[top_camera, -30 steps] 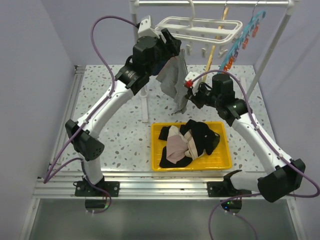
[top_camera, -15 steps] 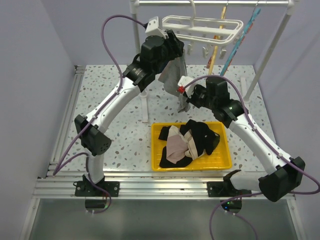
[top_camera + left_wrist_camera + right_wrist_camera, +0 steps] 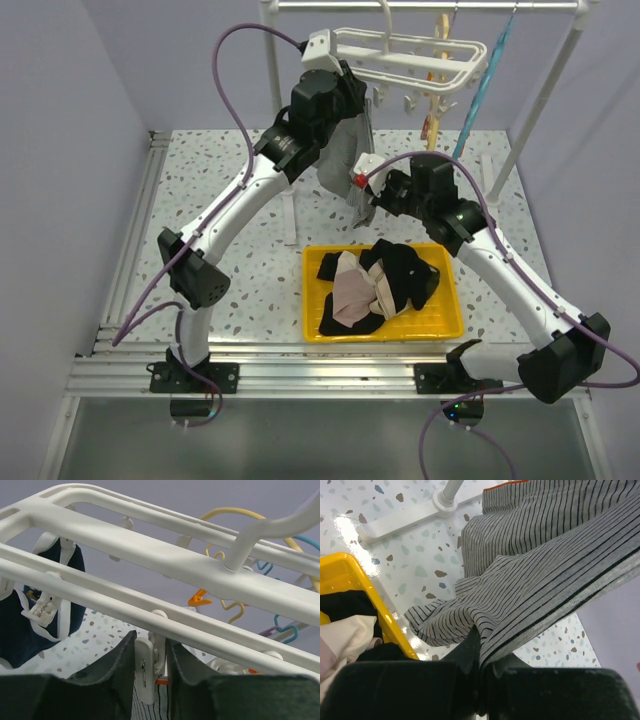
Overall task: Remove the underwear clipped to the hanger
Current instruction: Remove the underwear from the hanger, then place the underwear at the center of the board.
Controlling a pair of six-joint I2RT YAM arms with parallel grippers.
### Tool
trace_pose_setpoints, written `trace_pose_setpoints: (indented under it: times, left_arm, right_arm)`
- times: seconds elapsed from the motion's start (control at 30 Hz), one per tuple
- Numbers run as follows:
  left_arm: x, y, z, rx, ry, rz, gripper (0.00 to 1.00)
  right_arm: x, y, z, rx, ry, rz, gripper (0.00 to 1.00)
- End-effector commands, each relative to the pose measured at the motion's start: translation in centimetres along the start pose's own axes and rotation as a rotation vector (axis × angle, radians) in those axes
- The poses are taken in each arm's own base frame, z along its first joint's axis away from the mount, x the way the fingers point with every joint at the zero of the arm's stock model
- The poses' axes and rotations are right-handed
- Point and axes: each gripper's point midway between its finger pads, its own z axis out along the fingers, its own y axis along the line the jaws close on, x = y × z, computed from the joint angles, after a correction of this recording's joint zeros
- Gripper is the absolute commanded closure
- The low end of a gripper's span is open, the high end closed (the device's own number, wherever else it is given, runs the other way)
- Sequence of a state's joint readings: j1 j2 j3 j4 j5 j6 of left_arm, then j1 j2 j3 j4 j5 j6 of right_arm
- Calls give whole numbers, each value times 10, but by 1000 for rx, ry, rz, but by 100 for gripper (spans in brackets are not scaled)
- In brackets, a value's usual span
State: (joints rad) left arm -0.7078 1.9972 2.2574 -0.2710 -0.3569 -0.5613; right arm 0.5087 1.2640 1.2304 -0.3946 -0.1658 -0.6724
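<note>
The grey striped underwear [image 3: 342, 165] hangs at upper centre from a white clip [image 3: 149, 672] on the hanger [image 3: 165, 555]. The left jaws are narrowed around that clip, a finger at each side, and I cannot tell whether they squeeze it. The right jaws are closed on the underwear's lower hem. Since a moment ago the left arm has moved slightly sideways. The cloth — thin dark stripes, dark edge band — is pulled taut.

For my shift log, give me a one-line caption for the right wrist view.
Right gripper shut on the grey striped underwear over the speckled table, yellow tray at left.
</note>
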Motion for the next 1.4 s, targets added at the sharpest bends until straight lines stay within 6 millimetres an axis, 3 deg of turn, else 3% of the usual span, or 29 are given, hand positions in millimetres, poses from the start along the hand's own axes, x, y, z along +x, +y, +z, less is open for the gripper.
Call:
trace_pose_setpoints:
  times: [0.0, 0.1, 0.27, 0.4, 0.53, 0.57, 0.8, 0.83, 0.87, 0.9, 0.97, 1.0, 1.1, 1.17, 1.2, 1.23, 1.27, 1.3, 1.33, 1.37]
  left_arm:
    - [-19, -10, 1, 23, -58, 7, 75]
    - [-22, -11, -1, 29, -61, 5, 97]
    - [-31, -14, -7, 42, -77, -2, 100]
    - [-38, -16, -16, 57, -89, -18, 42]
    - [-42, -16, -27, 68, -84, -16, 28]
    - [-51, -18, -35, 78, -97, -21, 23]
    - [-61, -15, -69, 108, -93, -8, 13]
    - [-52, -9, -71, 100, -72, 3, 12]
    - [-61, -10, -81, 107, -82, 4, 12]
    - [-59, -7, -85, 104, -78, 12, 12]
    - [-56, 2, -100, 96, -63, 24, 11]
    - [-53, 5, -106, 94, -56, 34, 11]
    - [-44, 20, -128, 85, -31, 58, 11]
    - [-34, 32, -146, 85, -11, 68, 9]
    - [-14, 43, -149, 75, 23, 80, 8]
    - [-23, 44, -165, 91, 1, 71, 8]
    - [-19, 46, -172, 104, 7, 71, 6]
    - [1, 58, -175, 98, 34, 97, 6]
    - [-6, 59, -189, 119, 13, 99, 5]
    - [0, 61, -195, 134, 23, 114, 3]
  right_arm:
    - [-11, -12, -3, 43, -23, -48, 100]
    - [-11, -11, -4, 40, -24, -47, 100]
    - [-10, -10, -3, 38, -24, -42, 100]
    - [-10, -11, -2, 45, -26, -34, 100]
    - [-10, -13, 0, 54, -31, -13, 100]
    - [-9, -12, 2, 50, -28, -6, 100]
    - [-13, -10, 8, 33, -42, -1, 99]
    - [-12, -9, 9, 25, -40, -1, 96]
    - [-10, -7, 10, 17, -37, -3, 90]
    - [-9, -4, 11, 2, -35, -8, 79]
    - [-5, 0, 12, -14, -27, -15, 68]
    - [-4, 3, 11, -26, -23, -20, 56]
    - [0, 13, 8, -73, -20, -31, 33]
    - [0, 18, 6, -95, -20, -39, 28]
    - [1, 22, 5, -116, -19, -38, 24]
    - [2, 25, 4, -128, -17, -38, 22]
    - [2, 27, 3, -142, -20, -42, 21]
    - [6, 33, 2, -170, -6, -38, 19]
    - [4, 41, 0, -216, -21, -38, 17]
    - [3, 45, -3, -244, -28, -37, 16]
